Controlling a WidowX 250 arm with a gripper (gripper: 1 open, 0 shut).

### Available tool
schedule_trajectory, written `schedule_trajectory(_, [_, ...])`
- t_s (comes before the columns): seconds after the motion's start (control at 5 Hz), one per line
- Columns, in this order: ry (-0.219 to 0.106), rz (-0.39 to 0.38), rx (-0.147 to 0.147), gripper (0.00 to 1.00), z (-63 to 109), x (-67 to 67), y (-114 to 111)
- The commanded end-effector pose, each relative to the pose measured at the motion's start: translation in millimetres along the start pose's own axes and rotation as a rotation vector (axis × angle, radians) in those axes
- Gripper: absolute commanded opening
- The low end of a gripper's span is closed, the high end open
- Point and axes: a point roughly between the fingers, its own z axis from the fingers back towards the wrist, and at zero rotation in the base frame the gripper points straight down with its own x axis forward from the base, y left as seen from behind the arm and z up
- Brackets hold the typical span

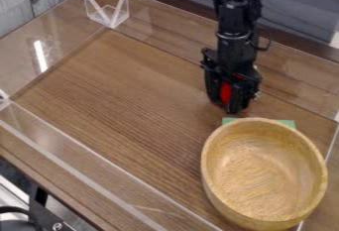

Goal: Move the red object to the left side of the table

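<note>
The red object [233, 95], a small round red toy fruit, rests on the brown wood-grain table [119, 96] at its right side. My gripper [232, 100] points straight down over it. Its black fingers [213, 88] sit tight against both sides of the fruit, so only a red strip shows between them. The fruit's green top is hidden by the gripper. The left side of the table is bare wood.
A large light wooden bowl [212, 166] stands at the front right, just below the gripper, on a green mat [260, 123]. Low clear acrylic walls [40, 126] border the table. A clear folded stand [106, 12] sits at the back left.
</note>
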Motion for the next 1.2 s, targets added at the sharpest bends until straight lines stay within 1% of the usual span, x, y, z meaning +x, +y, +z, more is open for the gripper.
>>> schedule_trajectory(0.0, [-0.048,-0.049,0.01,1.0,20.6,3.5,-3])
schedule_trajectory(0.2, [-0.062,-0.014,0.02,0.0,23.8,5.7,-2])
schedule_trajectory(0.4, [-0.104,0.082,0.044,0.0,35.0,5.0,-7])
schedule_trajectory(0.6, [-0.17,0.199,0.08,0.0,60.5,1.1,-9])
schedule_trajectory(0.8, [-0.221,0.245,0.104,0.0,95.1,-18.4,22])
schedule_trajectory(1.0, [-0.243,0.337,0.13,0.0,117.3,-44.0,64])
